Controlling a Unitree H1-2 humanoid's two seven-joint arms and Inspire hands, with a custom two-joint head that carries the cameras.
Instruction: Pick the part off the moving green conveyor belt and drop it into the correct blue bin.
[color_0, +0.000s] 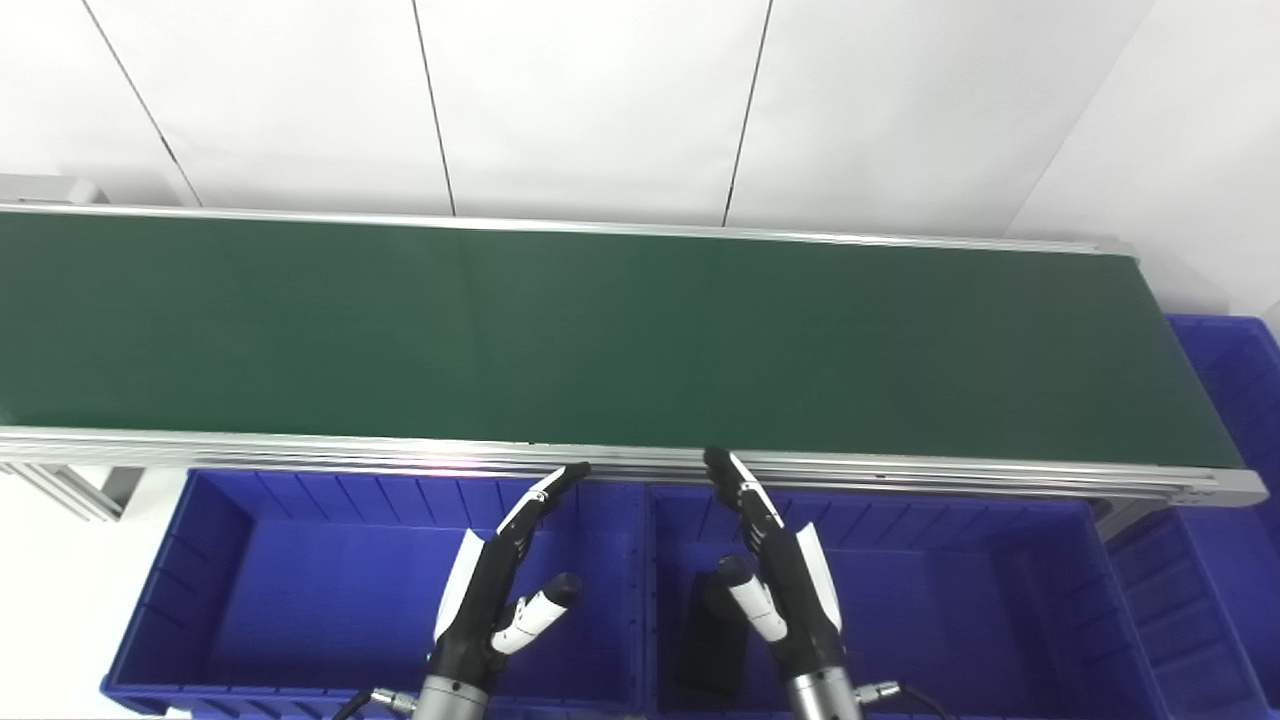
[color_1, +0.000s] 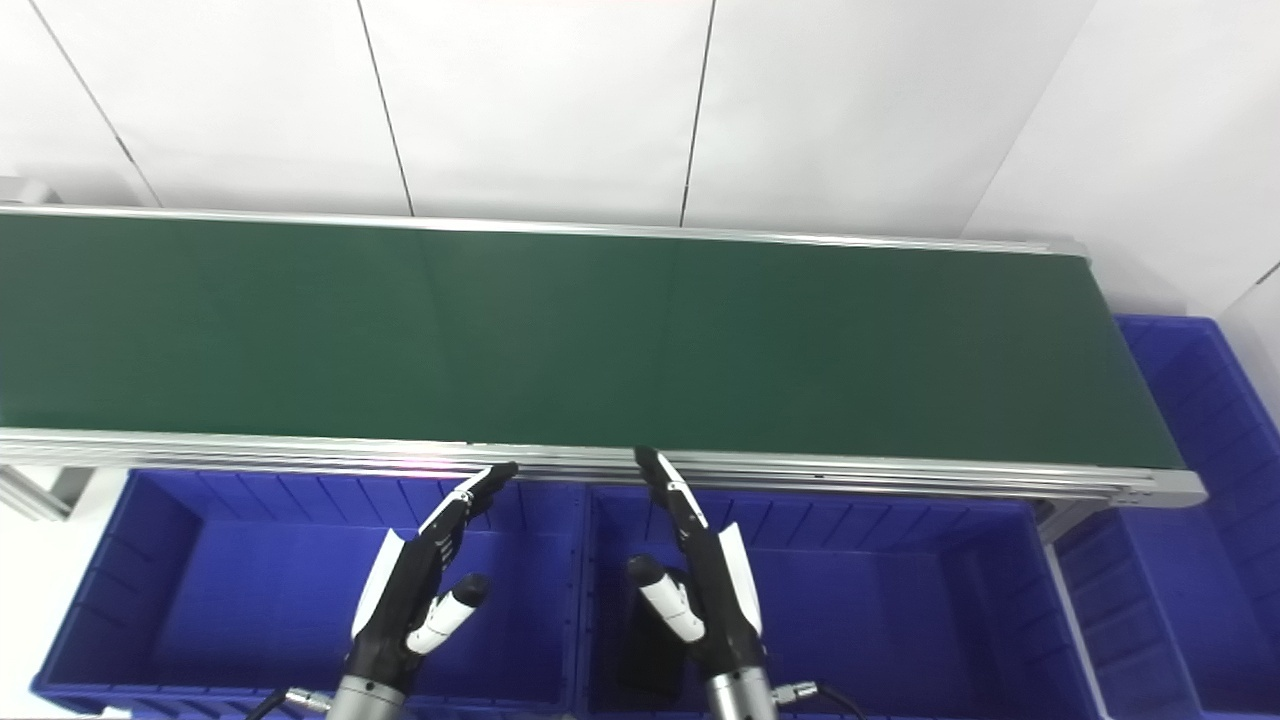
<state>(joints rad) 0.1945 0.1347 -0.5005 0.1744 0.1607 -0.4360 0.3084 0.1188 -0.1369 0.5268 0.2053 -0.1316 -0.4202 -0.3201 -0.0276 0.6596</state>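
Note:
The green conveyor belt (color_0: 600, 335) runs across the view and carries no part that I can see. My left hand (color_0: 495, 585) hovers open over the left blue bin (color_0: 215, 520), fingers stretched toward the belt's near rail. My right hand (color_0: 780, 575) hovers open over the middle blue bin (color_0: 1000, 600), fingers likewise straight and apart from the thumb. A dark flat part (color_0: 712, 635) lies on the floor of the middle bin, partly hidden behind my right hand. Neither hand holds anything.
A third blue bin (color_0: 1225, 500) stands past the belt's right end. The aluminium rail (color_0: 300, 450) edges the belt just beyond my fingertips. White wall panels rise behind the belt.

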